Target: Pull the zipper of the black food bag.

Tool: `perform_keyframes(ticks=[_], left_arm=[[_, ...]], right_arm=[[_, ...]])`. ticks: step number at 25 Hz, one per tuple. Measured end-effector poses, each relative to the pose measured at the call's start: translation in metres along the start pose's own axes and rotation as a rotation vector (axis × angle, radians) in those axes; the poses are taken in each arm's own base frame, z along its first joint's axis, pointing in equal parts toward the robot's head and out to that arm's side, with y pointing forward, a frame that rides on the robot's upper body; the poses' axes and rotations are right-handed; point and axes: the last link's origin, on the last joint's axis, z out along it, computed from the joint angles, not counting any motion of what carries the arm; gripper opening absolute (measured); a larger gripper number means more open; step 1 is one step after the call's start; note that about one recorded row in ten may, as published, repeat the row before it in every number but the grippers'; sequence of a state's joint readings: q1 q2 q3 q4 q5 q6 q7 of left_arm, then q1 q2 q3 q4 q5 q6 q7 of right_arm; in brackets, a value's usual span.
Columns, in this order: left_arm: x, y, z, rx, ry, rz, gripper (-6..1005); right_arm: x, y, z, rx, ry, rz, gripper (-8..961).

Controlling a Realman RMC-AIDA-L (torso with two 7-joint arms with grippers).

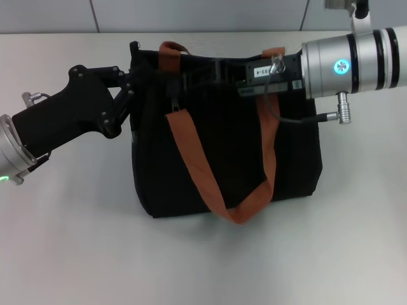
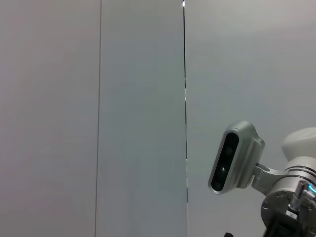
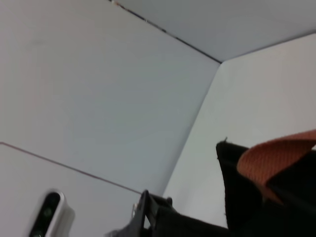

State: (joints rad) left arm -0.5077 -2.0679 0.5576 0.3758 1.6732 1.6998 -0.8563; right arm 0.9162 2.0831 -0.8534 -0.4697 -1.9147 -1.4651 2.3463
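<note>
The black food bag (image 1: 229,152) stands in the middle of the white table, one orange-brown strap handle (image 1: 191,152) hanging down its front. My left gripper (image 1: 131,84) reaches in from the left and is closed on the bag's top left corner. My right gripper (image 1: 194,70) reaches in from the right and lies along the bag's top edge, above the strap's left side. The zipper pull is hidden among the black parts there. The right wrist view shows the bag's corner (image 3: 232,187), a strap (image 3: 276,158) and the left gripper (image 3: 153,212) beyond.
The white table (image 1: 63,241) spreads around the bag, with a grey wall behind it. A cable (image 1: 286,114) from my right wrist hangs over the bag's top right. The left wrist view shows only the wall and my right arm's wrist camera (image 2: 234,158).
</note>
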Motion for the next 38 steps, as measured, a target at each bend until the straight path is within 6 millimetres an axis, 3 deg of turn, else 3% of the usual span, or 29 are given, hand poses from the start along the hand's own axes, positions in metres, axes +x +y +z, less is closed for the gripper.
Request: perform_keyframes(ticks=[23,28,38], left_arm=[[0.002,-0.001,-0.001,0.01,0.015,0.0,32],[0.002,-0.001,-0.002,0.01,0.015,-0.001,32],[0.002,-0.001,-0.001,0.01,0.015,-0.002,32]], right_arm=[[-0.008,0.009,0.002,0.051,0.058,-0.101,181],[-0.01,0.011,0.002,0.051,0.058,-0.115,5],[-0.011,0.013,-0.002,0.074,0.064,-0.151,0]])
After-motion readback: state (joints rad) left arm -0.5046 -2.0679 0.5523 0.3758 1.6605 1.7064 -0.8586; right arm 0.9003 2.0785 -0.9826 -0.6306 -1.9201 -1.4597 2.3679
